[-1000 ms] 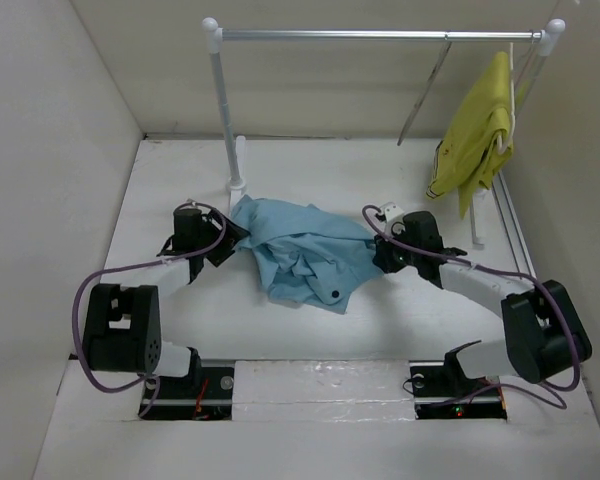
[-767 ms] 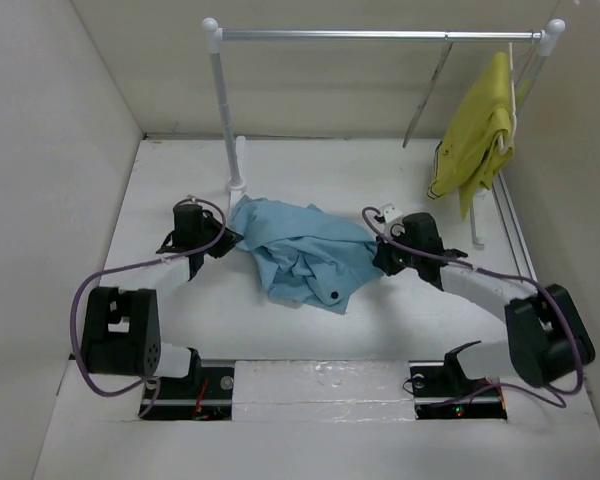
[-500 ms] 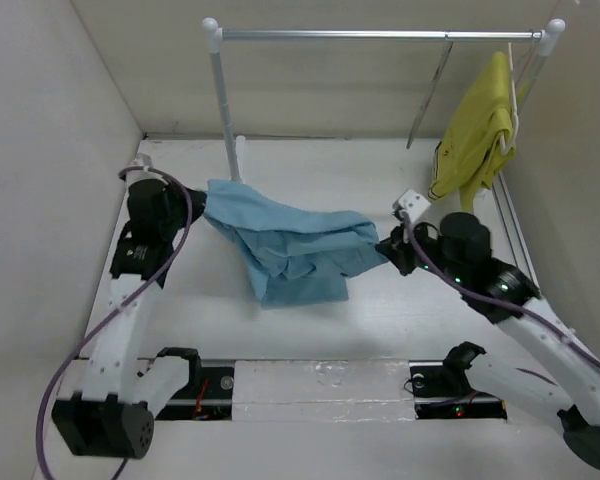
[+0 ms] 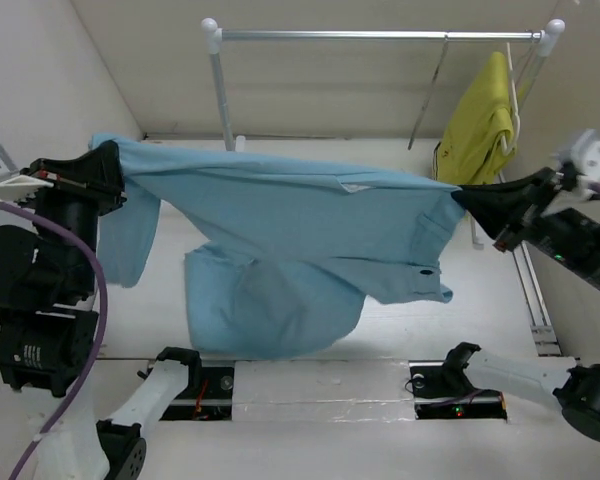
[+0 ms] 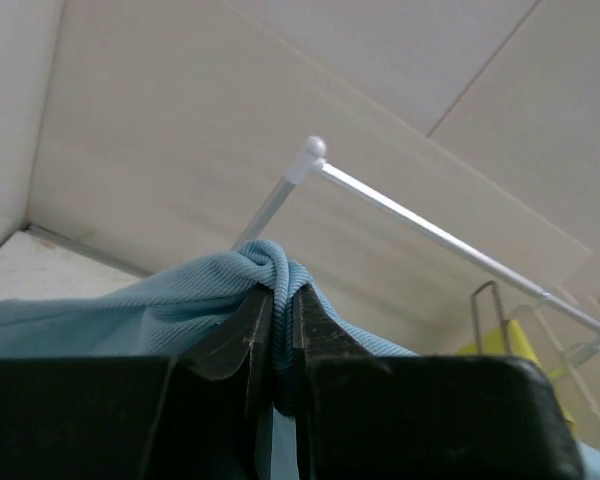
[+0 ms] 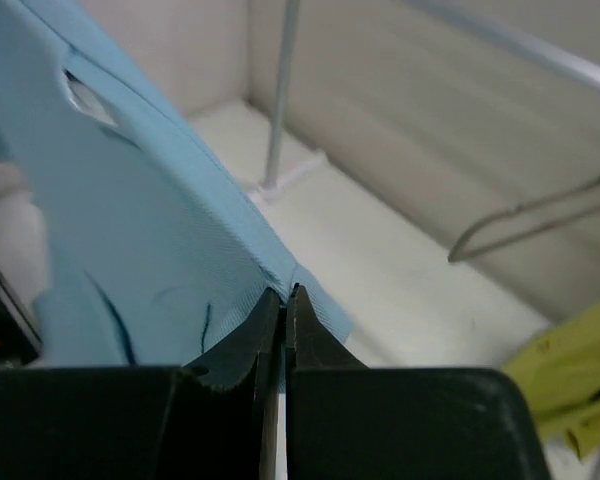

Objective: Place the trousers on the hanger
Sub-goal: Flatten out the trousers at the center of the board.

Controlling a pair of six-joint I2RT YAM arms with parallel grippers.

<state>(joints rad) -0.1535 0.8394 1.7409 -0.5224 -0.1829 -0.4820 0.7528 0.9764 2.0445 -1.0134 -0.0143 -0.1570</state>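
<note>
Left arm (image 4: pixel 40 270): stands raised high at the left of the overhead view, wrist close under the camera, forearm pointing inward and to the rear. Left gripper (image 4: pixel 113 163): jaws closed tight on a bunched fold of the trousers (image 4: pixel 280 230). In the wrist view, only a thin strip of cloth separates its two dark fingers (image 5: pixel 235 335).

Right arm (image 4: pixel 580 245): lifted at the right edge, with the base link lying low near the front rail and the wrist turned inward. Right gripper (image 4: pixel 460 198): jaws pinched on the opposite end of the cloth. Its fingers (image 6: pixel 235 355) meet almost tip to tip. The two grippers are well apart at a similar height.
</note>
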